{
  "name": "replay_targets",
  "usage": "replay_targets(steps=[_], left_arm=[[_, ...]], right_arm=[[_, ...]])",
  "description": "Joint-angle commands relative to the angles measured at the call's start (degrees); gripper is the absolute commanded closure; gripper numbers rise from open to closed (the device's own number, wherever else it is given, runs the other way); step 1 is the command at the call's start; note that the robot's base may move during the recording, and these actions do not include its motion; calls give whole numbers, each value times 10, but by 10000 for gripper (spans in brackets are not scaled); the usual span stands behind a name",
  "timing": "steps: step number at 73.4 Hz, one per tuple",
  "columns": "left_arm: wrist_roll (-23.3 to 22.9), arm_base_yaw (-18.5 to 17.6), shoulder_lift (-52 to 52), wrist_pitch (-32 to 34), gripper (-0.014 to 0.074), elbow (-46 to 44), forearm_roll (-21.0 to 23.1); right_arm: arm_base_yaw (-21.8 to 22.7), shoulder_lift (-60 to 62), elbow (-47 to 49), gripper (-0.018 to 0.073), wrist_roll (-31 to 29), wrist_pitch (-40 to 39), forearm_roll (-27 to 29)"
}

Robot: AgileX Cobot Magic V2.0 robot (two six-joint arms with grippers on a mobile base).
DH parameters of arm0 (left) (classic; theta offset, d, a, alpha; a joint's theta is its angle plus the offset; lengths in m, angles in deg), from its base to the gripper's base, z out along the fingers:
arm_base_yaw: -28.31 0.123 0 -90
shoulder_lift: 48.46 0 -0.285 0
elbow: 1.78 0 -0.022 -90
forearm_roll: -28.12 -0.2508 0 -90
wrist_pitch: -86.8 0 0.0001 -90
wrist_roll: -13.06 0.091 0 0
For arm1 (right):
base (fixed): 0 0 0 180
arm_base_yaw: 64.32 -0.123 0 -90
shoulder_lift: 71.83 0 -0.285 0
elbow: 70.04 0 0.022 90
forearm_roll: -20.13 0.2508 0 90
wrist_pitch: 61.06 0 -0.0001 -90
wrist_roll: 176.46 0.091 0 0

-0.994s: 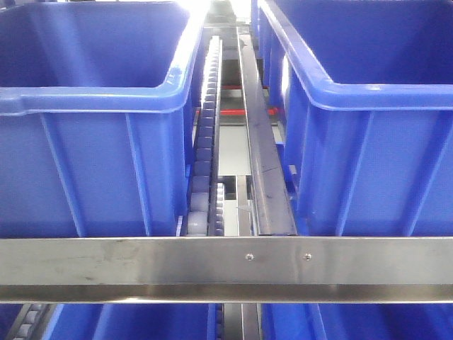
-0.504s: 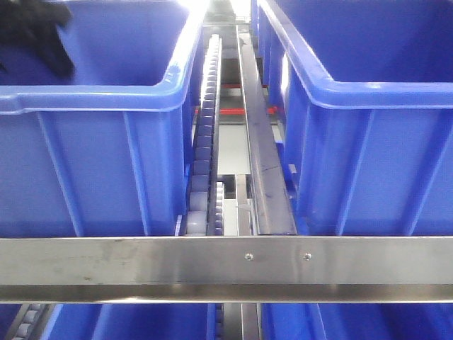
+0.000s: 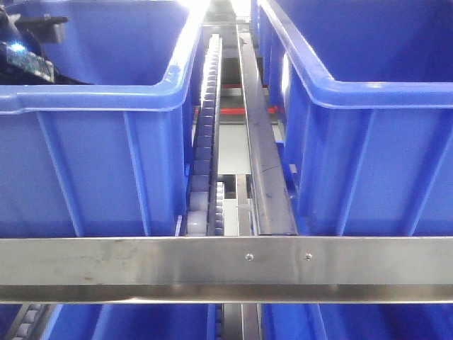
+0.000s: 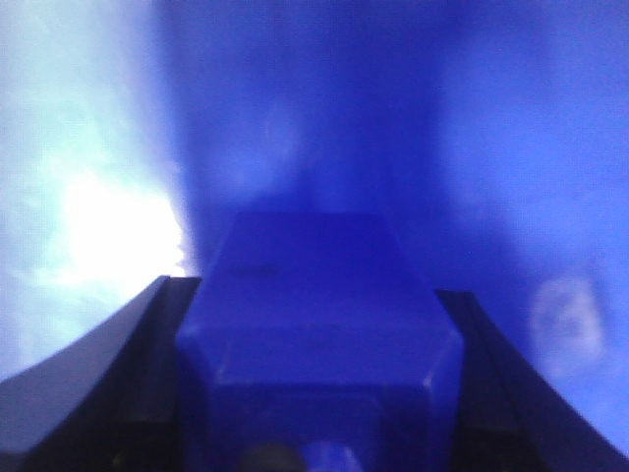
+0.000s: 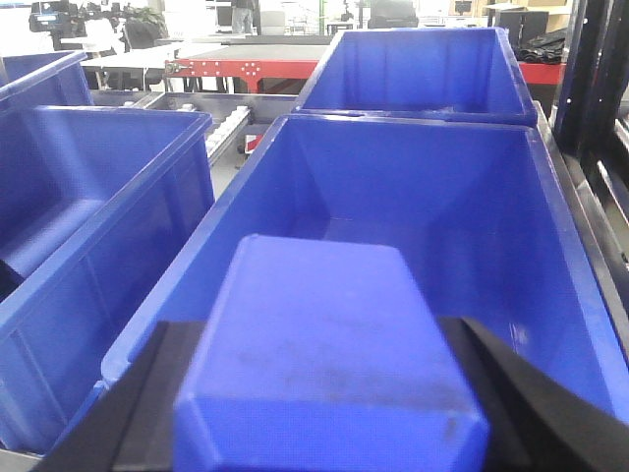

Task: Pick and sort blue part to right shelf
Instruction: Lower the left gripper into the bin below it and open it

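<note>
Right wrist-mounted view is largely filled by a blue part (image 5: 329, 295), which is clamped between the dark jaws of the right gripper (image 5: 314, 334). It is held up in front of an open blue bin (image 5: 413, 187), probably so that it can be carried over the rim and let go inside. In the left wrist-mounted view a second blue part (image 4: 314, 344) is pinched in the same way by the jaws of the left gripper (image 4: 310, 290). Blurred blue surfaces are seen all round it, which suggests that it is held down within a bin.

This is borne out by the exterior front-facing view. On the upper shelf (image 3: 265, 184), behind the front rail (image 3: 141, 258), the left arm (image 3: 28, 49) is seen reaching into the left bin (image 3: 92, 99). No arm is seen at the right bin (image 3: 368, 106). The low hold is judged to serve a gentle release, a step not yet done.
</note>
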Motion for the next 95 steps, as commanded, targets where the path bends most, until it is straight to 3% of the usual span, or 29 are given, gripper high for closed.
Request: replay_targets(steps=[1,8,19,27,40,59,81,95], left_arm=[[2,-3,-28,29,371,-22,8],[2,-3,-28,11,271,-32,8],[2,-3,-28,-6,-11,-49,8],[2,-3,-30,-27,-78,-62,8],[2,-3,-57,-76,-36,-85,15],[2,-3,-186,-84,162,-24,28],[2,-3,-392,-15,331,138,16],[2,-3,-535,25,408,214,-3]], right_arm=[[1,-13,16,330,-2,-55,-8],[1,-13,16,330,-2,-55,-8],[1,-13,16,330,-2,-55,-8],[1,-13,16,330,-2,-55,-8],[1,-13,15,330,-2,-51,-8],[1,-35,10,330,-2,-51,-8],[1,-182,22,330,-2,-83,10],[1,-317,88,330,-2,-82,30]])
